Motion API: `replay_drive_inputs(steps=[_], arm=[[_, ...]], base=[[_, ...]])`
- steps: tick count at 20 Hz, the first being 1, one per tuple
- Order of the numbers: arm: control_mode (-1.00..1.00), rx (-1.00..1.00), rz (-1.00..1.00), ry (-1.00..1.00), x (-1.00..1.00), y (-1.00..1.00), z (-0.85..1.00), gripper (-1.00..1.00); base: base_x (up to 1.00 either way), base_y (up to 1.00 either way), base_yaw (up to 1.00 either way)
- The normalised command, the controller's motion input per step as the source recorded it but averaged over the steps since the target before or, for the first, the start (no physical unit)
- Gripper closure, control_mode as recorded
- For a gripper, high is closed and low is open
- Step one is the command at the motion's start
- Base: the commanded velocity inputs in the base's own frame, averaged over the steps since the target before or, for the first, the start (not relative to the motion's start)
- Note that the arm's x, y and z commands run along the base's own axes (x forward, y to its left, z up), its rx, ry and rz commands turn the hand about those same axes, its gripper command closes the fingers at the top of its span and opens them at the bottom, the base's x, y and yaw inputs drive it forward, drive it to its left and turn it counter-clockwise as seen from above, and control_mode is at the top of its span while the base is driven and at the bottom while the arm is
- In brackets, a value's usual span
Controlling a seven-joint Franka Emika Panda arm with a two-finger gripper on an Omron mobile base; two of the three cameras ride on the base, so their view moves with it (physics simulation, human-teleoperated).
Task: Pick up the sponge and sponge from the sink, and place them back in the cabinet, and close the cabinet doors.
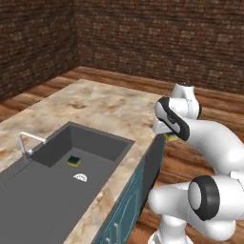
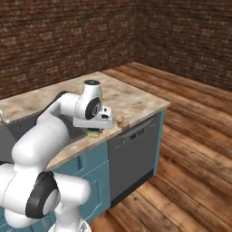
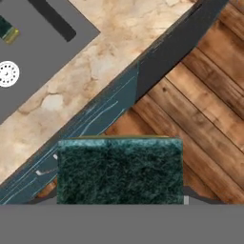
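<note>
My gripper (image 1: 170, 135) hangs just past the counter's front edge, shut on one sponge (image 1: 172, 137), whose yellow body peeks out under the hand (image 2: 94, 133). In the hand view its dark green face (image 3: 119, 169) spans the bottom and hides the fingertips. The other sponge (image 1: 73, 161) lies green side up on the floor of the dark grey sink (image 1: 102, 141), near the round white drain (image 1: 80, 177); the hand view shows this sponge (image 3: 7, 29) at the upper left. The cabinet and the cabinet doors are in view.
A silver faucet (image 1: 28, 142) stands at the sink's left rim. Tan marble counter (image 1: 109, 107) surrounds the basin. Below the gripper are low teal fronts (image 2: 90, 163) and a dark dishwasher panel (image 2: 133, 152), with wooden floor (image 2: 190, 149) beyond.
</note>
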Motion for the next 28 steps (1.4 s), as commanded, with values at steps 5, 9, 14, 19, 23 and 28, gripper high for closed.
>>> replay_drive_inputs(steps=[5, 9, 14, 19, 23, 28], arm=[[1.00, 0.00, 0.00, 0.00, 0.00, 0.00, 0.00, 1.00], [1.00, 0.00, 0.00, 0.00, 0.00, 0.00, 0.00, 1.00], [1.00, 0.00, 0.00, 0.00, 0.00, 0.00, 0.00, 1.00], [1.00, 0.00, 0.00, 0.00, 0.00, 0.00, 0.00, 1.00], [1.00, 0.00, 0.00, 0.00, 0.00, 0.00, 0.00, 1.00], [1.00, 0.00, 0.00, 0.00, 0.00, 0.00, 0.00, 1.00]], base=[[0.16, -0.16, -0.52], [0.36, -0.24, -0.47], [0.34, -0.26, -0.46], [0.44, -0.34, -0.41], [0.51, -0.44, -0.34], [0.58, -0.38, -0.32]])
